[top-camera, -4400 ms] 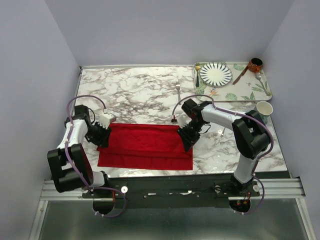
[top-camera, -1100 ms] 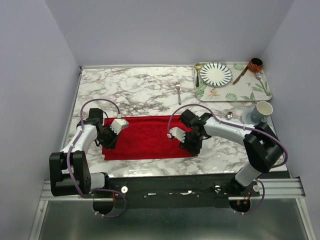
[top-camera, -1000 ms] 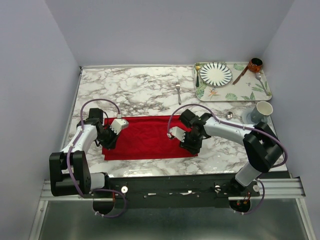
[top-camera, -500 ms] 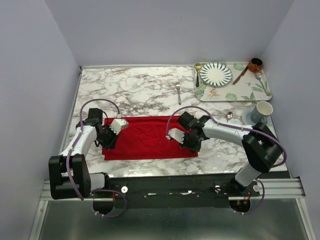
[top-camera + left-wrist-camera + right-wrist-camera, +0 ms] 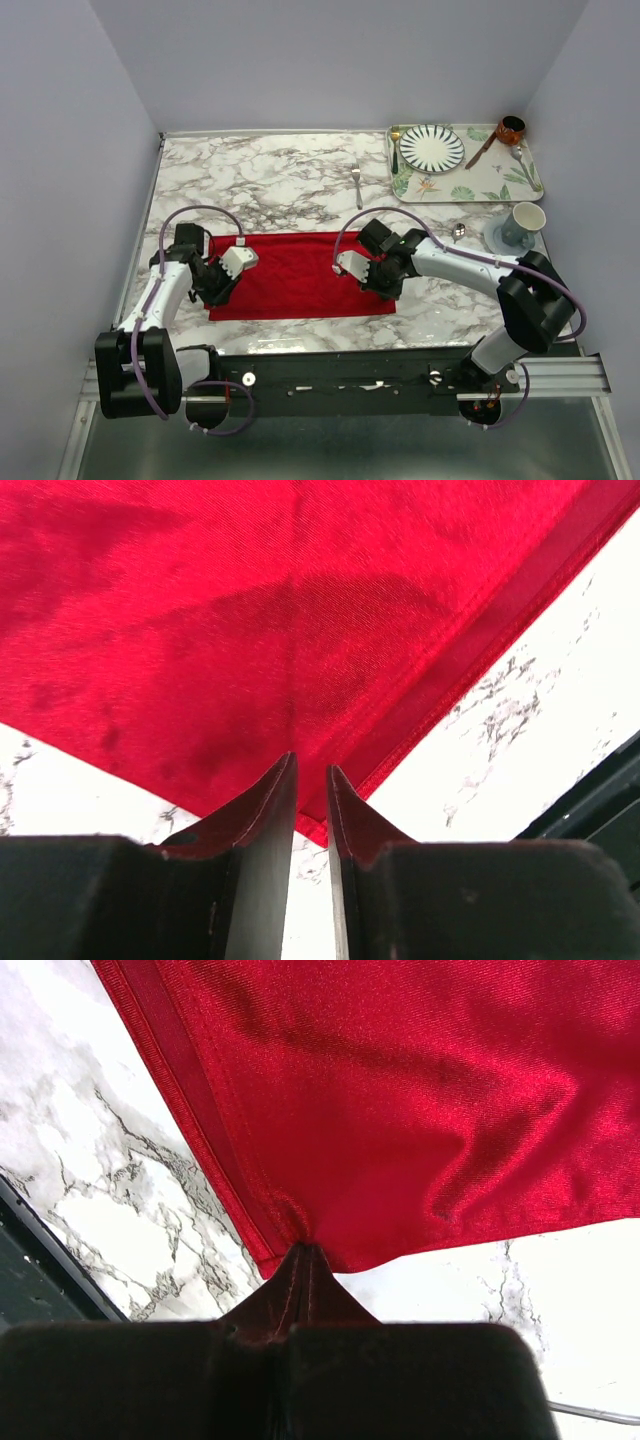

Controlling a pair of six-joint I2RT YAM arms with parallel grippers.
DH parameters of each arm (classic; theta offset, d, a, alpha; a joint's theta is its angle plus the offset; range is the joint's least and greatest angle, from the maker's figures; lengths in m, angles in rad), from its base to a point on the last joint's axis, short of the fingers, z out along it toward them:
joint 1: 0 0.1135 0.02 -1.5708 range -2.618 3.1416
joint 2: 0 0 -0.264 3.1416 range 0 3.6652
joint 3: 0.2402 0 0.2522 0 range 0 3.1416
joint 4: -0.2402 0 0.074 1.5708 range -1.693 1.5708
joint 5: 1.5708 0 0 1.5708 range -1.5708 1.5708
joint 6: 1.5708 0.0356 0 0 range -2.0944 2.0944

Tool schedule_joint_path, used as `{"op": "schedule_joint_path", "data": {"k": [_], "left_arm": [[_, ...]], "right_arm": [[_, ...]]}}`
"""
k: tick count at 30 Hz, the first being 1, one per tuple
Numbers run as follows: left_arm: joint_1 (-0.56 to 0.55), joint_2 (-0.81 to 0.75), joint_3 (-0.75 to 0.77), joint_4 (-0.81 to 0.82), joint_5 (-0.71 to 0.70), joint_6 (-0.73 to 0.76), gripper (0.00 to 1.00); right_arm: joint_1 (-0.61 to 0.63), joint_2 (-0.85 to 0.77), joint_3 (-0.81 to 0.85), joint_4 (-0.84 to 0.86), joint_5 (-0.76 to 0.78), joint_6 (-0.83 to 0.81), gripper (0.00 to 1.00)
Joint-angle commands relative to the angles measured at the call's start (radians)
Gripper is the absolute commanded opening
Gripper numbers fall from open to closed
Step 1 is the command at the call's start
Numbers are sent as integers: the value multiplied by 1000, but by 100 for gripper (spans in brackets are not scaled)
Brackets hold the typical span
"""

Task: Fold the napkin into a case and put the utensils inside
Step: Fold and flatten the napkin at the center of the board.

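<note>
**Pinching one end, letting go at the other**

Gripping the right edge of the napkin [image 5: 300, 275] with the right pincer [image 5: 388, 288]: jaws closed tight on the hem, cloth puckering into the tips in the wrist view. Probably a hold taken to lift or drag that side over for another fold.

Hovering at the napkin's near-left corner with the left pincer [image 5: 219, 291]: jaws parted by a narrow slit, tips low over the hem, nothing caught between them. Likely either just beside a release or lining up a fresh pinch; cannot say which.

Lying flat on the marble counter [image 5: 270, 180] near the front edge, as a wide red rectangle with a faint crease down the middle. Not yet narrow enough to serve as a case, so judged to need at least one more fold.

Waiting well apart from the cloth, alone on the bare marble further back: the silver fork [image 5: 356, 183], tines pointing away from the arms.

Sitting on the floral tray [image 5: 470, 190] at the far right: a striped plate [image 5: 432, 148] with nothing on it, a gold spoon [image 5: 395, 150] just beside it, a brown wooden utensil [image 5: 481, 150] and a small brown pot [image 5: 511, 128]. Standing near the tray's front edge: a pale cup [image 5: 527, 220] on a saucer, contents impossible to tell.
</note>
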Motion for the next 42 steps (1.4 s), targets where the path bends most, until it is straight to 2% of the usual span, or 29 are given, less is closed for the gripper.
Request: {"op": "schedule_joint_path", "data": {"k": [1, 16, 22, 26, 34, 36, 42], "left_arm": [[-2, -17, -37, 4, -31, 65, 31], [-4, -2, -97, 50, -100, 140, 32], [-7, 4, -96, 59, -103, 142, 29], [-11, -4, -89, 43, -95, 151, 34], [-22, -24, -103, 42, -112, 165, 38], [-24, -22, -105, 47, -115, 162, 36], [-27, -24, -94, 55, -110, 145, 17]], "right_arm": [[6, -16, 17, -15, 18, 15, 1], [6, 0, 24, -10, 21, 37, 1], [6, 2, 24, -10, 24, 35, 1], [5, 4, 26, -10, 26, 35, 1], [5, 7, 27, -10, 27, 37, 1], [5, 5, 29, -10, 27, 37, 1], [5, 4, 30, -11, 27, 38, 1]]}}
